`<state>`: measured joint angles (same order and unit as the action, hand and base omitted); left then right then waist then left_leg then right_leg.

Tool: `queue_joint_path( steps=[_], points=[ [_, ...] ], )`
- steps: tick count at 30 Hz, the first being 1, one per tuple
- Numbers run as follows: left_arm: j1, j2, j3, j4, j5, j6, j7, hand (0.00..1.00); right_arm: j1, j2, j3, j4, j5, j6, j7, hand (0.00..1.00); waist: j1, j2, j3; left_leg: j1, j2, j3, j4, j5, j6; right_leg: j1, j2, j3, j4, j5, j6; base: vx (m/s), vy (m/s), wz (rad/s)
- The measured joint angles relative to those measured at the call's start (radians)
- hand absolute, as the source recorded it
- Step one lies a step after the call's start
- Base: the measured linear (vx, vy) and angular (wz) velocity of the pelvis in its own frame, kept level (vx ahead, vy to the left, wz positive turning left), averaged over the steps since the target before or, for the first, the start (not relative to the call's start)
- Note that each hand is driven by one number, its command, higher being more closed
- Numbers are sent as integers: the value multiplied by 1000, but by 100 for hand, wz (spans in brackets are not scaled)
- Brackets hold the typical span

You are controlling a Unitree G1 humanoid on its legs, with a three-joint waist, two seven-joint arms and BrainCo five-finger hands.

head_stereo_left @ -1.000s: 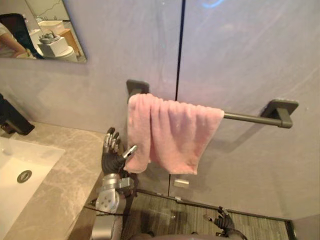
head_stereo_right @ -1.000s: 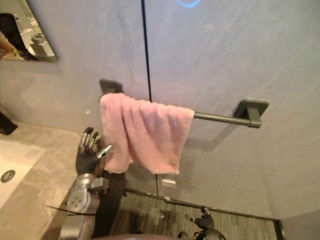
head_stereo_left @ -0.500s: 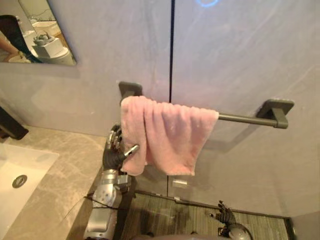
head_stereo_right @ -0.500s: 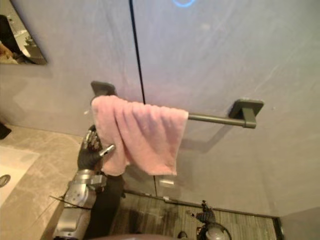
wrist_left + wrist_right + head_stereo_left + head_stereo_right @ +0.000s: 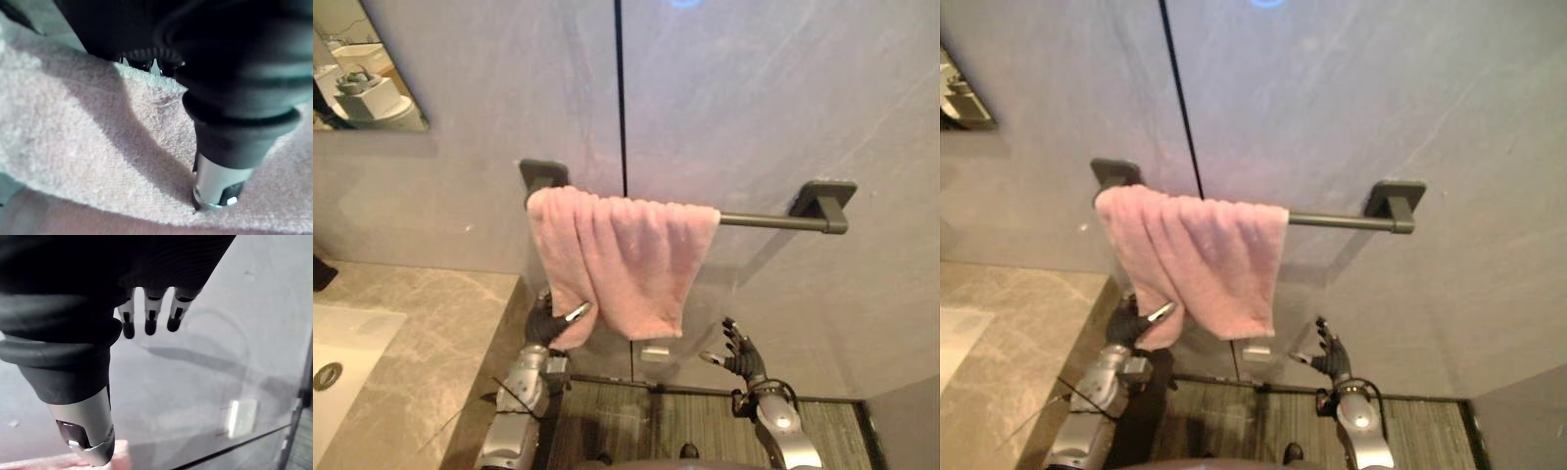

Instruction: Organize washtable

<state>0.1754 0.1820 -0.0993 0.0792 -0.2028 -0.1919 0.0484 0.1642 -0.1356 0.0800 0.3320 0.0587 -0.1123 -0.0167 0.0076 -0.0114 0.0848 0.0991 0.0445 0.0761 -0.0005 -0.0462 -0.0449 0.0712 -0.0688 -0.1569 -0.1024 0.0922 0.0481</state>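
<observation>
On the wall bar (image 5: 764,220) beside the counter (image 5: 421,323), the pink towel (image 5: 622,259) hangs bunched toward the bar's left end. The left robot hand (image 5: 546,329) has moved from beside the towel's edge to behind its lower corner, thumb across the front; whether it grips I cannot tell. The right robot hand (image 5: 741,357) has risen, spread open and empty, below the towel's other side. A two-handed straightening looks close.
</observation>
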Motion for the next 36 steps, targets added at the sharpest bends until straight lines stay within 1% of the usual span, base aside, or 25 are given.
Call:
queue_joint_path(
  steps=[1, 3, 4, 6, 12, 14, 16, 21, 23, 25, 29, 32, 33, 35, 36],
  points=[
    [0, 1, -6, 1, 0, 0, -3, 100, 2, 0, 0, -17, 0, 0, 0, 0, -1, 0, 0, 0, 0, 1, 0, 0, 0, 0, 0, 0, 0, 1, 1, -3, 7, -6],
    [-1, 1, -12, 9, 1, 0, -5, 100, 3, -2, 1, -74, -1, 0, 0, 0, -21, -1, 0, 0, 0, 3, 0, 0, 0, 1, 0, -1, 0, 2, 1, 1, 3, -2],
    [-2, 2, -13, 9, 1, 0, -4, 100, 3, -4, 2, -100, -1, 0, 0, 0, -25, -1, 0, 0, 0, 4, -1, 0, 0, 3, 0, -1, 0, 2, 1, 1, 14, -4],
    [-8, 2, -18, 9, 1, 0, -5, 100, 17, -24, 16, -154, 0, 1, 2, 0, -25, -1, 0, 0, 0, 9, 0, -1, 1, 2, 0, 11, 2, 2, 1, -10, 11, -7],
    [-10, 1, -18, 9, 1, 0, -9, 100, 44, -103, 40, -330, 10, -1, 45, 0, -24, 0, -1, 2, -2, 25, 4, -3, 5, -2, 2, 27, 3, 6, 1, -42, 2, -8],
    [-10, 1, -20, 9, 1, 0, -12, 100, 37, -122, 43, -363, 23, -16, 58, 0, -23, 0, -1, 3, -2, 30, 5, -3, 5, -3, 2, 32, 3, 7, 1, -56, 0, -8],
    [-10, 1, -29, 8, 1, -1, -18, 100, 27, -161, 71, -397, 70, -37, 79, 0, -22, 3, -3, 3, -2, 37, 6, -3, 5, -7, 2, 40, 3, 9, 2, -56, 2, -9],
    [-15, 12, -78, 8, 0, -1, -27, 100, -30, -215, 148, -397, 129, -40, 94, 0, -23, 15, -17, 2, 1, 42, 6, -3, 5, -10, -2, 48, 3, 12, 1, -30, 4, -4],
    [-26, 19, -96, 8, 0, -1, -27, 100, -67, -227, 182, -392, 129, -40, 108, 0, -22, 15, -17, -1, 4, 42, 8, -3, 5, -12, -1, 48, 3, 14, -2, -38, -2, -1],
    [-29, 19, -96, 8, 0, -1, -27, 100, -89, -227, 200, -382, 129, -40, 109, 0, -22, 15, -17, -3, 5, 42, 9, -3, 5, -13, 0, 48, 3, 15, -3, -18, -6, 0],
    [-39, 19, -107, 8, -2, -1, -26, 100, -165, -225, 249, -284, 129, -40, 109, 0, -18, 15, -24, -18, 6, 36, 16, -3, 5, -22, 0, 44, 4, 20, -6, -32, -5, 3],
    [-40, 19, -113, 8, -2, -1, -27, 100, -178, -223, 266, -261, 129, -39, 109, 0, -14, 15, -24, -26, 5, 26, 17, -2, 5, -22, -2, 34, 4, 20, -6, -35, 2, 12],
    [-40, 18, -116, 8, -3, -1, -27, 100, -178, -223, 274, -255, 130, -39, 109, 100, -14, 14, -25, -35, 5, 17, 17, -2, 5, -21, -3, 24, 4, 20, -5, -41, -3, 20],
    [-40, 18, -117, 8, -3, -1, -27, 100, -186, -215, 279, -225, 131, -38, 109, 100, -4, 11, -30, -36, 5, 10, 17, -2, 5, -21, -2, 18, 4, 20, -5, -30, -4, 12],
    [-40, 18, -121, 8, -3, -1, -26, 100, -199, -209, 280, -199, 131, -38, 109, 100, 5, 11, -33, -38, 5, 10, 17, -2, 5, -20, -2, 18, 4, 20, -5, -21, -3, 5]
  ],
)
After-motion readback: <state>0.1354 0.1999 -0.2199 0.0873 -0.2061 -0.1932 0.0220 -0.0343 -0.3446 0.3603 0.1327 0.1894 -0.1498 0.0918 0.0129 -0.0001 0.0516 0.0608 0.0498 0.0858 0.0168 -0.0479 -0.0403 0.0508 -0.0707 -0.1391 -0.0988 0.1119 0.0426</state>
